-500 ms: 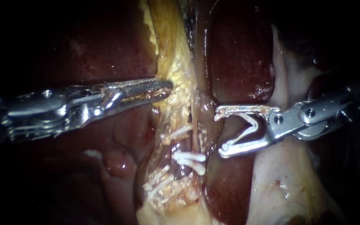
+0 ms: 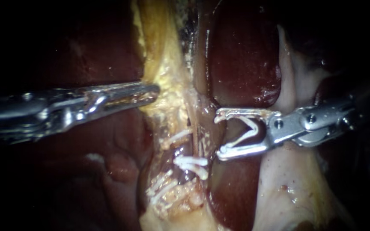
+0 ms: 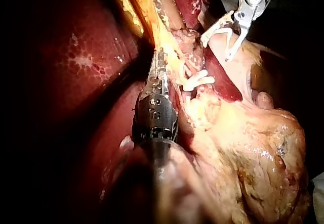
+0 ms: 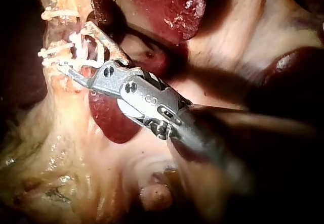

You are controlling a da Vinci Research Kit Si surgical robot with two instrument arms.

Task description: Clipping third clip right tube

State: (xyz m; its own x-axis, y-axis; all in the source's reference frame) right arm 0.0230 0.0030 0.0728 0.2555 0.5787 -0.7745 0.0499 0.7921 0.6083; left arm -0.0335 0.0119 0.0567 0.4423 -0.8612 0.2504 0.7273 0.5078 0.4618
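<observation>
Holding a white clip point(image 2: 246, 137) in wide-spread jaws, my right instrument point(image 2: 218, 137) sits just beside the right tube point(image 2: 198, 141), above two placed clips point(image 2: 191, 164); whether the jaws touch the tube is unclear. My left instrument point(image 2: 154, 93) clamps yellow tissue point(image 2: 163, 64).

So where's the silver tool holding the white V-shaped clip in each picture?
Endoscope view: silver right instrument enters from the right, white V-shaped clip in its jaws.
Left wrist view: right instrument ahead of the silver left instrument, past applied white clips.
Right wrist view: right instrument central, jaws beside those clips.
Shared landmark: the applied white clips.
</observation>
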